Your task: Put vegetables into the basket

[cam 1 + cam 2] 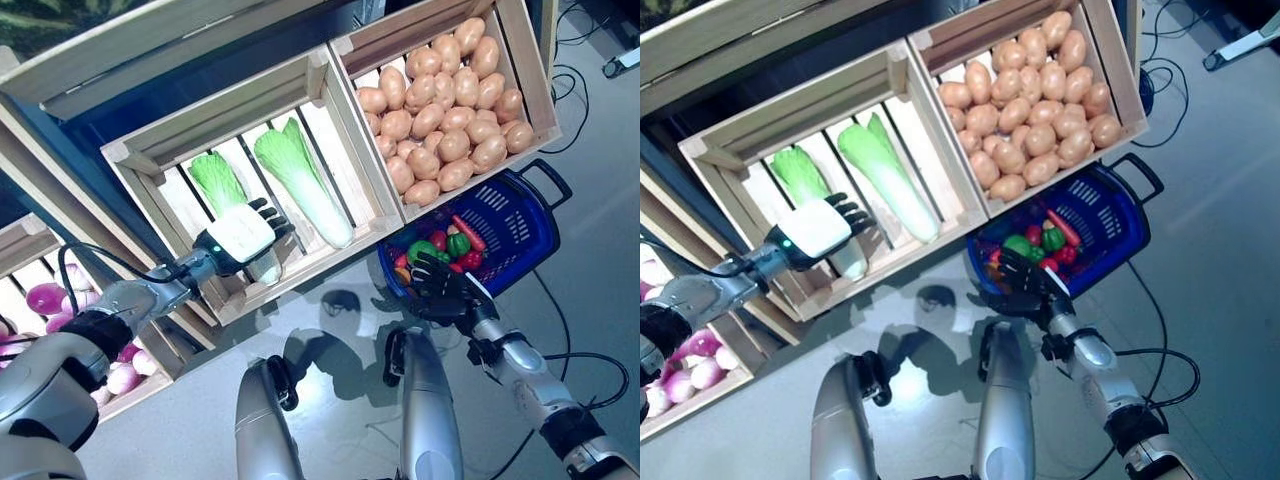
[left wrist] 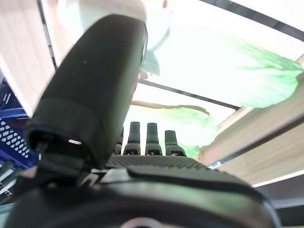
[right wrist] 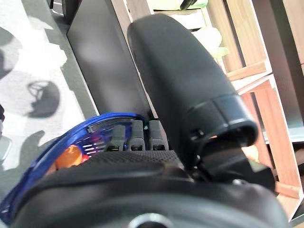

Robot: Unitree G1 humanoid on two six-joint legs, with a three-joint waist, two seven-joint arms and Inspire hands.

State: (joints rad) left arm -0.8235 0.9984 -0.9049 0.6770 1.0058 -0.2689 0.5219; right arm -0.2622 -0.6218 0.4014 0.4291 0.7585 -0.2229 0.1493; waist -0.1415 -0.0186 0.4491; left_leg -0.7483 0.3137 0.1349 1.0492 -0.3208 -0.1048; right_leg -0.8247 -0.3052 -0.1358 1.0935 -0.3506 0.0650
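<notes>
My left hand (image 1: 243, 238) rests over the stalk end of the left cabbage (image 1: 222, 186) at centre-left of frame, fingers extended, nothing gripped; its long axis runs away toward upper left. My right hand (image 1: 437, 283) is open over the blue basket (image 1: 520, 225) rim, lower right.

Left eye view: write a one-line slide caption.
Left hand reaches over a cabbage; right hand is open over the blue basket.

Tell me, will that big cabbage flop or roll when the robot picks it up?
The cabbage looks smooth and moulded, so probably stiff, not floppy. It is long, so it may tip if grabbed at one end. Its rounded sides might roll on the crate slats.
</notes>
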